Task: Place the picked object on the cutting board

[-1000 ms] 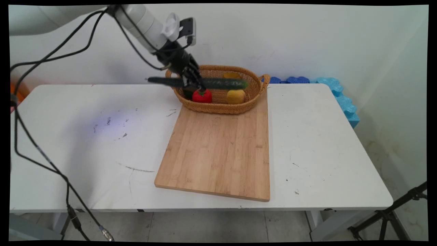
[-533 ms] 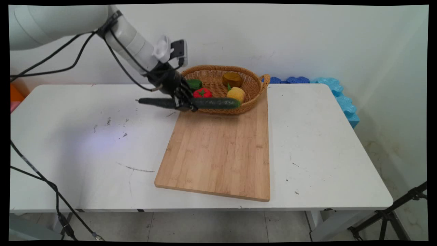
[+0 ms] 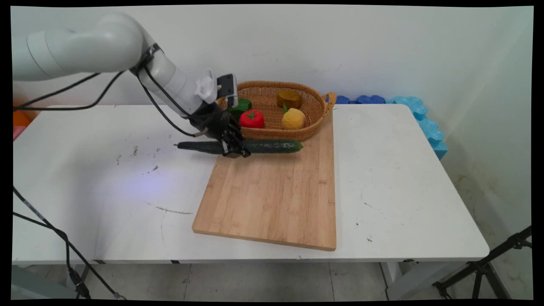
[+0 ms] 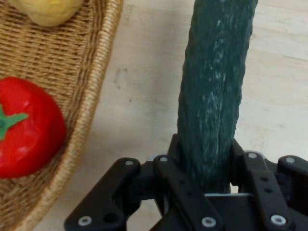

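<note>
Moved cucumber [image 3: 263,146] out of basket [image 3: 312,121], down over far edge of cutting board [image 3: 272,191]. Tool [image 3: 234,148] clamped on it near mid-length, level, just above board on white surface [image 3: 403,178]. Looks stiff, long, slick-skinned, fairly light; central hold limits tipping. Tomato [image 4: 26,127] in basket alongside.

Cucumber [image 4: 214,91] bumpy, slightly glossy skin; basket [image 3: 316,111] woven wicker; board [image 3: 272,191] pale matt wood; table [image 3: 403,178] scuffed white.
</note>
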Motion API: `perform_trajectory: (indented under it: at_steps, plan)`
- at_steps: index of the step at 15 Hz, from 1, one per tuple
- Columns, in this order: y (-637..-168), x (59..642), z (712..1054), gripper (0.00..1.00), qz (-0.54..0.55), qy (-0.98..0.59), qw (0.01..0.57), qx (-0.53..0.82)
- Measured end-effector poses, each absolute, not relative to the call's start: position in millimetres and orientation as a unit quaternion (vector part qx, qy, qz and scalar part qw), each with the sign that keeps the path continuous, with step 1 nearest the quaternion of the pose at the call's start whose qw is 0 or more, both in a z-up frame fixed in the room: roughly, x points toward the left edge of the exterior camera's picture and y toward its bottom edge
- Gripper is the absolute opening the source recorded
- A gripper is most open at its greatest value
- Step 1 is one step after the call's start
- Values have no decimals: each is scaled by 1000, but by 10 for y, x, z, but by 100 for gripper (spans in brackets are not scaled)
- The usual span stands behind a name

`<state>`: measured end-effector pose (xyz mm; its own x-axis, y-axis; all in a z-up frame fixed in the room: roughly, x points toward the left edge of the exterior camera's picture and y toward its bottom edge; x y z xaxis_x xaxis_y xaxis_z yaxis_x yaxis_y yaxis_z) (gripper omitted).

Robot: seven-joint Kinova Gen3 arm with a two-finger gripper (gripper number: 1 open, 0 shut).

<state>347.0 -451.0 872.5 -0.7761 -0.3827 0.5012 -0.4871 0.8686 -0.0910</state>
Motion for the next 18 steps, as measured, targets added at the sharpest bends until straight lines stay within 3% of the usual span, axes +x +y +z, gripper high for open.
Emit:
perform_trajectory:
  at_steps: [13, 14, 18]
  plan:
    - [-4590, 3114, 8152, 0, 127, -930, 253, 233]
    - [-4595, 3098, 8128, 100, 128, -930, 253, 233]
    - [-4598, 3064, 8074, 100, 131, -930, 254, 229]
